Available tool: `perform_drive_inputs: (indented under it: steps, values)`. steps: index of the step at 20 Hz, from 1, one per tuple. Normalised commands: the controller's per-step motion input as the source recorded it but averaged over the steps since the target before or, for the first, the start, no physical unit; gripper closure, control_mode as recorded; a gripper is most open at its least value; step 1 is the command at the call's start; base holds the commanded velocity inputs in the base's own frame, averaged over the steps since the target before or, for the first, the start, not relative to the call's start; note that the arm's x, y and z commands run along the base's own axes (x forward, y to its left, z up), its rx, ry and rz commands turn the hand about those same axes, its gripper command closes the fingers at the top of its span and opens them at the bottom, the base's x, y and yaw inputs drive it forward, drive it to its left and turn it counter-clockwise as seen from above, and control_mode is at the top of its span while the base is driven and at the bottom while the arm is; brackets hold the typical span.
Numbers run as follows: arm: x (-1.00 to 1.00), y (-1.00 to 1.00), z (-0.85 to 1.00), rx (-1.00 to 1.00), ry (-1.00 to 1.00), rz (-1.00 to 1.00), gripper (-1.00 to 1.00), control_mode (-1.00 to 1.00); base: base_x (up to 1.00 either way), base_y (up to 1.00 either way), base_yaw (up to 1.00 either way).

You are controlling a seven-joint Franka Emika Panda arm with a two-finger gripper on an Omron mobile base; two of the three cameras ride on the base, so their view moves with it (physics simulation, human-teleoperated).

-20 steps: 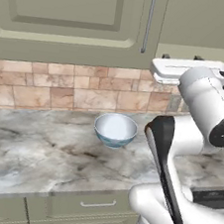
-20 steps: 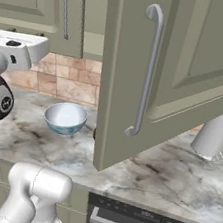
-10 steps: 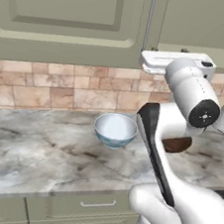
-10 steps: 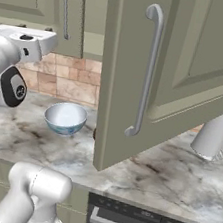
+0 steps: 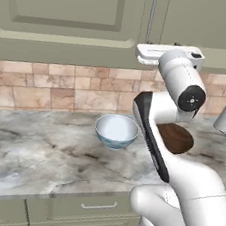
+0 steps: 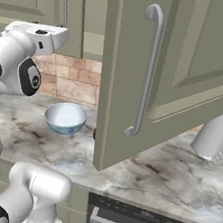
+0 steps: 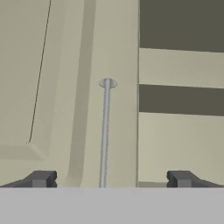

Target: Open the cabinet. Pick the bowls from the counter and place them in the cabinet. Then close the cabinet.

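Arm swung left since before; gripper wide open, empty, facing cabinet handle.

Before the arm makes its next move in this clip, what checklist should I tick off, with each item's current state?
1. Right cabinet door swung open: ok, it hangs out over the counter.
2. Gripper open: ok, the fingertips stand wide apart with nothing between them.
3. Gripper lined up with a handle: ok, the left door's bar handle runs up between the fingertips.
4. Shelves showing beside that door: ok, dark gaps at upper right in the hand view.
5. White bowl and brown wooden bowl on the counter: ok, neither is picked yet.
6. Whether the left door needs opening as well: cannot tell.
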Motion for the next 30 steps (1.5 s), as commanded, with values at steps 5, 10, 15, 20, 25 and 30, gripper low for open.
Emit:
perform_drive_inputs:
  steps: [5,10,15,20,25,30]
  values:
    - [0.48,0.0,-0.06,0.0,0.0,0.0,-1.0,-1.0,0.0,0.0,0.0]
    - [0.44,0.0,-0.01,0.0,0.0,0.0,-1.0,-1.0,0.0,0.0,0.0]
    - [0.46,0.01,0.0,0.0,0.0,0.0,-1.0,-1.0,0.0,0.0,0.0]
    - [0.39,0.07,0.0,0.0,0.0,0.0,-1.0,-1.0,0.0,0.0,0.0]
    - [0.4,0.15,0.0,0.0,-0.01,0.0,-1.0,-1.0,0.0,0.0,0.0]
    - [0.49,0.08,0.0,0.0,0.0,-0.02,-1.0,-1.0,0.0,0.0,0.0]
